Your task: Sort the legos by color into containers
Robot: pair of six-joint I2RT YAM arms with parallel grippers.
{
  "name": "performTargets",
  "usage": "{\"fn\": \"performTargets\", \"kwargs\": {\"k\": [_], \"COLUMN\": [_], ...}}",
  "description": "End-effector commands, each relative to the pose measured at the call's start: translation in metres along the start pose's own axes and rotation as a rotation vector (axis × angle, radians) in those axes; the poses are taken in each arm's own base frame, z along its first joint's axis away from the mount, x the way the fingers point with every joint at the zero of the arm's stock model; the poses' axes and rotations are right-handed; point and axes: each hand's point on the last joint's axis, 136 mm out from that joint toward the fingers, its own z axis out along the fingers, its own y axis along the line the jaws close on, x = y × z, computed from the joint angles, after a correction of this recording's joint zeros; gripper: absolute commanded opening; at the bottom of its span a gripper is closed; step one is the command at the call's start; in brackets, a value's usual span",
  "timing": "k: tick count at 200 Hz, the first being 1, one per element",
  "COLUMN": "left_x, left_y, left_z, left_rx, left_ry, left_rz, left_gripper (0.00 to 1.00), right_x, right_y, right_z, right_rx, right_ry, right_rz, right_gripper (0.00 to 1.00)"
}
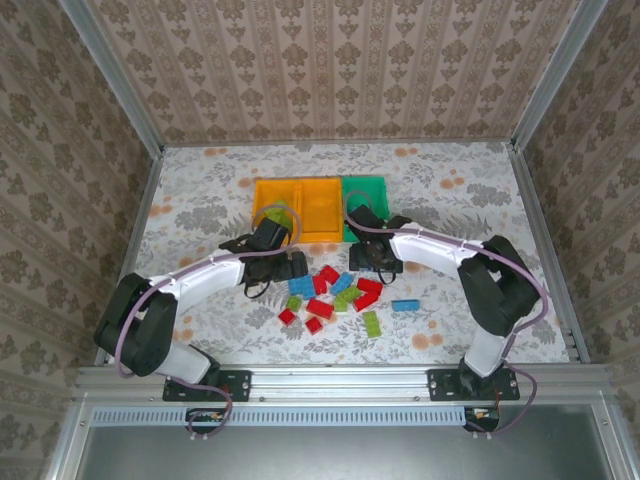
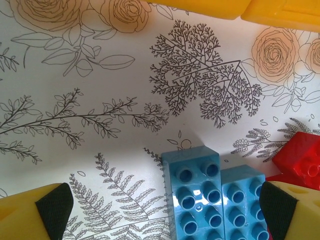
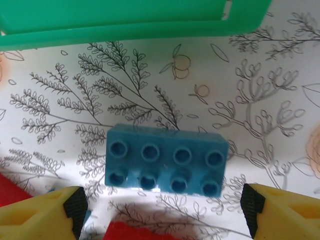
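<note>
My right claw (image 3: 162,207) is spread apart and empty, and the blue brick (image 3: 165,162) lies flat on the table (image 3: 280,75) just ahead of it, near the green bin (image 3: 125,20), its long axis running from finger to finger, but I think it fits between them without turning the wrist first.
</note>
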Motion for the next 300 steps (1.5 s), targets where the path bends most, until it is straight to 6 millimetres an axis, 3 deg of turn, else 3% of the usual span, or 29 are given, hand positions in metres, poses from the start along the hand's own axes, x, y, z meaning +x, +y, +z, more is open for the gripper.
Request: {"fn": "performTargets", "kwargs": {"k": [1,66,94,118,161,178,244,300], "left_x": [-0.006,-0.007,-0.007,-0.007,-0.008,-0.008,-0.003,-0.001], "left_y": [0.0,0.004,0.004,0.005,0.005,0.004,0.001,0.003], "left_z": [-0.006,-0.008,-0.008,-0.009,-0.009,-0.008,-0.007,-0.008], "left_rx": [-0.016,-0.029,-0.031,-0.035,-0.035,-0.032,-0.011,-0.018], "left_ry": [-0.028,-0.039,-0.043,-0.045,-0.049,-0.05,-0.027,-0.022], "left_rz": [0.0,0.009,0.01,0.012,0.009,0.009,0.002,0.006], "left_gripper": [0.99,1.0,1.0,1.0,1.0,1.0,1.0,1.0], "right_x": [-0.001,0.002,-0.001,-0.013,-0.056,-0.071,-0.12,-0.133], "right_y": [-0.005,-0.009,-0.013,-0.008,0.006,0.003,0.012,0.011], "right_z": [0.006,0.022,0.018,-0.001,-0.064,-0.071,-0.043,-0.029], "right_rx": [0.06,0.104,0.106,0.064,-0.091,-0.114,-0.075,-0.034], "right_ry": [0.023,0.054,0.032,-0.033,-0.245,-0.269,-0.267,-0.25], "right_rz": [-0.005,-0.005,0.006,0.008,0.033,0.059,0.064,0.096], "right_gripper": [0.83,0.68,0.53,0.5,0.53,0.54,0.55,0.64]}}
